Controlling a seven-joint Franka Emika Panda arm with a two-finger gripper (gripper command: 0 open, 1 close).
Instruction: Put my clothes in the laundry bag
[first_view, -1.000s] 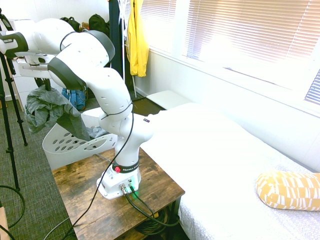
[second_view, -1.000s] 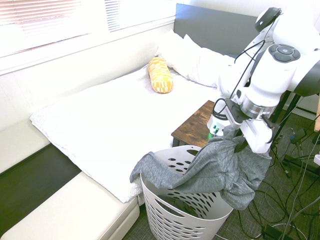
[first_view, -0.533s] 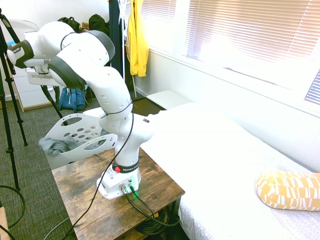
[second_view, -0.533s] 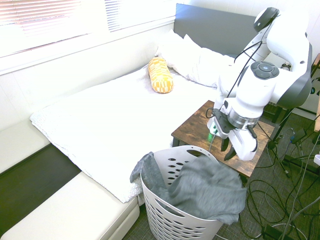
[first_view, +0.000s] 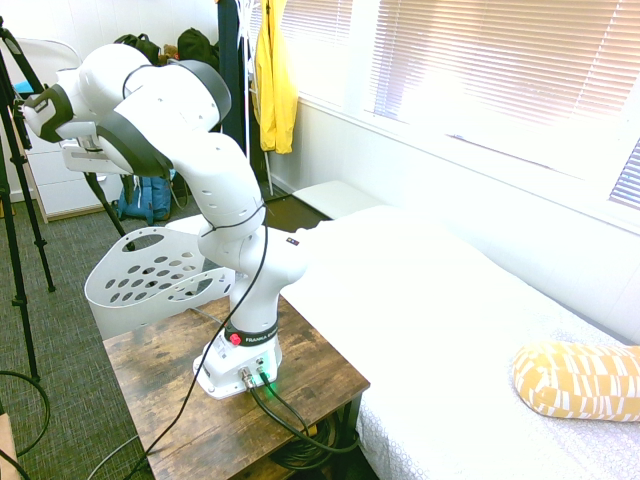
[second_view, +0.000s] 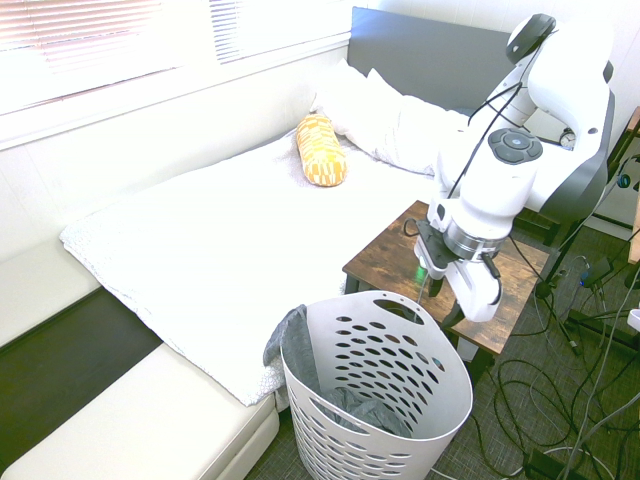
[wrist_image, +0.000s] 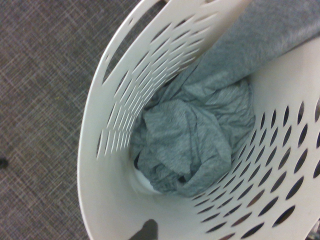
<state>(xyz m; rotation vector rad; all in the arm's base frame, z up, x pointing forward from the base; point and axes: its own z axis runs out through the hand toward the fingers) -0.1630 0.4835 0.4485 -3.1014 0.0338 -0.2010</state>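
My clothes (wrist_image: 187, 145), a soft grey-blue heathered garment, lie crumpled at the bottom of the laundry bag (second_view: 425, 400), the white plastic basket with oval holes that fills the lower centre of the second exterior view. One fold of the fabric (second_view: 287, 340) is draped over the rim on the bed side, showing at the basket's left edge in that view and running toward the upper right corner of the wrist view. I judge the garment light, limp and easily bunched, with no stiffness to hold a shape; the draped fold at the rim looks the best place to pinch if it needs tucking in, since a single layer gathers readily between fingers. My gripper (second_view: 450, 297) hangs above the basket's far rim, right of centre in the second exterior view, pointing down, its fingers spread and holding nothing. The bundle sits well below it, apart from it, down inside the basket walls. The task looks all but done.
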